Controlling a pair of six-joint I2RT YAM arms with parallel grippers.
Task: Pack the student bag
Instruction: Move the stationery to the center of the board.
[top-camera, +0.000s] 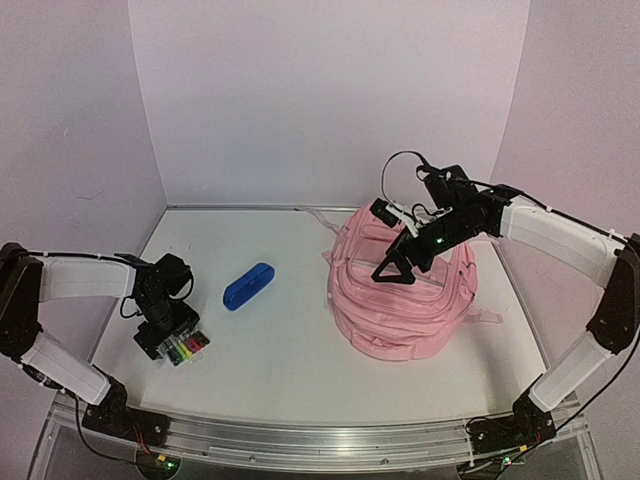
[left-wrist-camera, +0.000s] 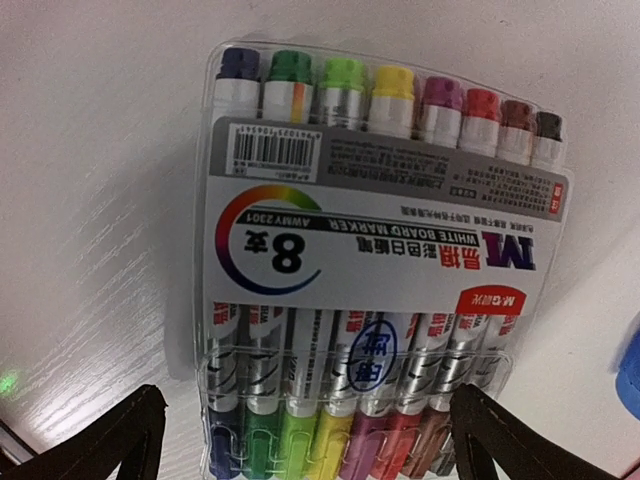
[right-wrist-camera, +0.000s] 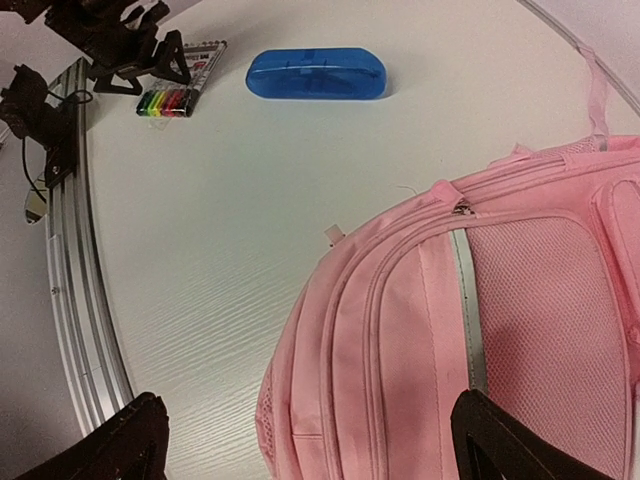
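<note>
Risk: flat pack skids; bag seems zipped shut.
L fingers (left-wrist-camera: 100, 445) spread either side of marker pack (left-wrist-camera: 380, 250), near-left of table (top-camera: 280, 350); slick plastic may slip when pinched. Blue case (top-camera: 249, 286) beyond. Further right, student bag (top-camera: 400, 320), well apart from L; R fingers (top-camera: 395, 265) spread just above it, may snag fabric, not zip.

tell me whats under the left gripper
A clear pack of eight coloured whiteboard markers lies flat on the white table, beneath the open left gripper. From above, the gripper hides most of the pack.
</note>
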